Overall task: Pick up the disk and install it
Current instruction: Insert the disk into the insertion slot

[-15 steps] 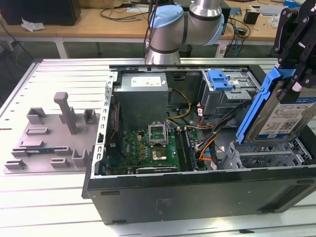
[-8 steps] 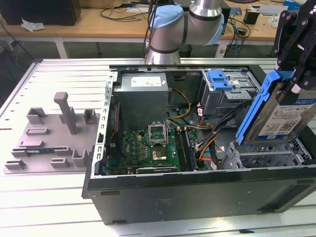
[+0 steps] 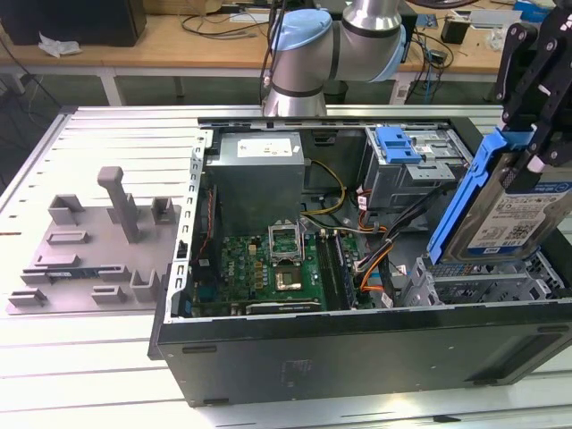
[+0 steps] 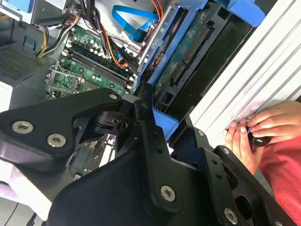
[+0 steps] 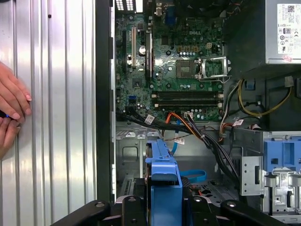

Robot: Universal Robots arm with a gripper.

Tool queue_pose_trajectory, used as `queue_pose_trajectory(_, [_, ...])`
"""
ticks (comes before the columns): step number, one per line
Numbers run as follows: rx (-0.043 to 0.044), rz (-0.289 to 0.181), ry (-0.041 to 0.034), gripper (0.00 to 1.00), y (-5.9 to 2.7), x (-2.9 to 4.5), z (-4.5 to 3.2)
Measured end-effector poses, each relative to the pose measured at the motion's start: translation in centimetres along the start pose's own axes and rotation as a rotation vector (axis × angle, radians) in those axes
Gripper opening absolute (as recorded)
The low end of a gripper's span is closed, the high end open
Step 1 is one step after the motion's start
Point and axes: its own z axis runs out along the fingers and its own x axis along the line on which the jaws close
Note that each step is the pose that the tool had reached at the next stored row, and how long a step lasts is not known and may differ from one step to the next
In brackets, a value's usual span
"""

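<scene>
You had the pick-up half done at this moment. The claw (image 3: 533, 147) was closed onto the upper end of the disk (image 3: 496, 210), its black fingers pressed against the blue frame from both sides, open no wider than the drive itself. The disk hung tilted from the claw, label side out in the exterior view, well clear of the table (image 3: 107, 143) and above the open computer case (image 3: 357, 357).

Directly below the claw, the disk's lower end reached down towards the metal drive cage (image 3: 465, 288). Whether it touched the cage, I could not tell. In both wrist views the blue frame ran straight out from between the fingers towards the cage floor and the loose cables.

The install half was not done, as I judged it: the drive hung slanted above the cage, not lying seated in it. The motherboard (image 3: 268, 264) lay farther off from the claw, and the grey power supply box (image 3: 259, 170) beyond that. Your hands (image 5: 11, 101) rested on the table outside the case wall, apart from the claw.
</scene>
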Motion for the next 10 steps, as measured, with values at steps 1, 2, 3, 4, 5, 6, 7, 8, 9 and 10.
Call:
queue_pose_trajectory(1, [0.0000, 0.000, 0.0000, 0.36, 0.00, 0.00, 0.03])
queue_pose_trajectory(2, [0.0000, 0.000, 0.0000, 0.36, 0.00, 0.00, 0.05])
queue_pose_trajectory(3, [0.0000, 0.000, 0.0000, 0.36, 0.00, 0.01, 0.07])
queue_pose_trajectory(4, [0.0000, 0.000, 0.0000, 0.36, 0.00, 0.00, 0.12])
queue_pose_trajectory(5, [0.0000, 0.000, 0.0000, 0.36, 0.00, 0.01, 0.18])
queue_pose_trajectory(6, [0.0000, 0.000, 0.0000, 0.36, 0.00, 0.01, 0.23])
queue_pose_trajectory(7, [0.0000, 0.000, 0.0000, 0.36, 0.00, 0.01, 0.30])
queue_pose_trajectory(8, [0.0000, 0.000, 0.0000, 0.36, 0.00, 0.03, 0.53])
queue_pose_trajectory(9, [0.0000, 0.000, 0.0000, 0.36, -0.01, 0.04, 0.64])
queue_pose_trajectory(10, [0.0000, 0.000, 0.0000, 0.36, -0.01, 0.15, 0.79])
